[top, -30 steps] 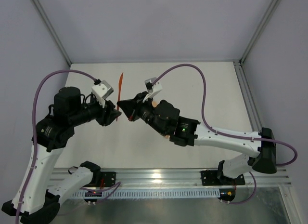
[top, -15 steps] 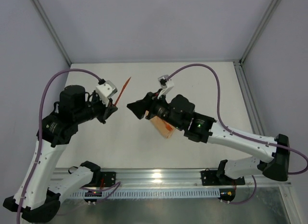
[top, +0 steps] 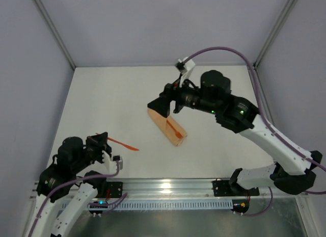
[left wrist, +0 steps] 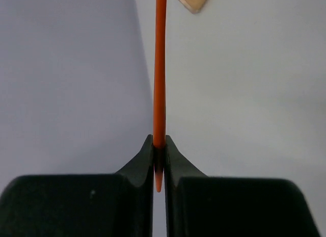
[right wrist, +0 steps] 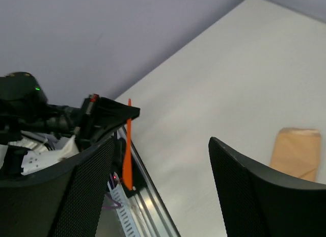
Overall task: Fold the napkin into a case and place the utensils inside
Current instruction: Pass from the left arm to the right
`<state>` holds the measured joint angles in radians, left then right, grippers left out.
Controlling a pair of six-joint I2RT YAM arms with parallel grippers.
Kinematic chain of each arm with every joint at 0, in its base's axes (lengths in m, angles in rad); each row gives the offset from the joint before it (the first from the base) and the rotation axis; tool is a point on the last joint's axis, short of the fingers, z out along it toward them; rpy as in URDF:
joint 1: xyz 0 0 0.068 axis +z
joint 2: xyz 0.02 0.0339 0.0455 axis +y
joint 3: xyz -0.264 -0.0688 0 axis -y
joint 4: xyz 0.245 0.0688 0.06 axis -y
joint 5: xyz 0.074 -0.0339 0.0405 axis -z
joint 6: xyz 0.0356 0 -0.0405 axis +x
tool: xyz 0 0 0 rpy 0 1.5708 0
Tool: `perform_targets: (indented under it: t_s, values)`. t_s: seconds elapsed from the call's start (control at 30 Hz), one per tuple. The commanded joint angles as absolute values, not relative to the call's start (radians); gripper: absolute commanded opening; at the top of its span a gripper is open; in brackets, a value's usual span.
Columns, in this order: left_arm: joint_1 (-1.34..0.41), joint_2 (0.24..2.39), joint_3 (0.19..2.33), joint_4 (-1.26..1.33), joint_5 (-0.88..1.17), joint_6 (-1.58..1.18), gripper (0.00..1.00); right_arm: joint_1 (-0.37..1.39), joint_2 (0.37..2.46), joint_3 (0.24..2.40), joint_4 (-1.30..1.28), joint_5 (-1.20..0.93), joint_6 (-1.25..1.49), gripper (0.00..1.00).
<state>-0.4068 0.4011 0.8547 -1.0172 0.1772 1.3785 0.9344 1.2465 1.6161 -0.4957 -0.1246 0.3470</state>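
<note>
The peach-orange napkin, folded into a narrow case (top: 168,129), lies slanted at mid-table. One orange-red utensil (top: 173,128) rests along it, partly tucked in. My left gripper (top: 105,141) is low at the near left, shut on the other utensil (top: 125,146); in the left wrist view that stick (left wrist: 160,84) rises straight from the gripper (left wrist: 159,143), with the case's corner (left wrist: 191,0) beyond. My right gripper (top: 159,106) hangs open and empty above the case's far end. The right wrist view shows this gripper (right wrist: 163,145), the held utensil (right wrist: 127,145) and the case (right wrist: 296,153).
A metal rail with a slotted cable duct (top: 168,202) runs along the near edge between the arm bases. Grey walls and frame posts (top: 53,33) enclose the white table (top: 233,85) at the left, back and right.
The two grippers were meeting over mid-table. The right gripper opened and rose back to the right, uncovering the case. The left arm swung down to the near left, carrying its utensil.
</note>
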Motion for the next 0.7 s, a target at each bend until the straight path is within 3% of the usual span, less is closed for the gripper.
perform_targets:
  t_s: [0.0, 0.23, 0.67]
  values:
    - [-0.405, 0.275, 0.819, -0.986, 0.334, 1.75, 0.0, 0.968, 1.435, 1.626, -0.578, -0.307, 0.276, 0.77]
    - [-0.407, 0.081, 0.726, -1.0, 0.361, 1.979, 0.0, 1.192, 1.724, 1.819, -0.581, -0.299, 0.252, 0.75]
    - [-0.405, 0.069, 0.7, -1.014, 0.308, 1.95, 0.0, 1.25, 1.741, 1.766, -0.518, -0.192, 0.308, 0.6]
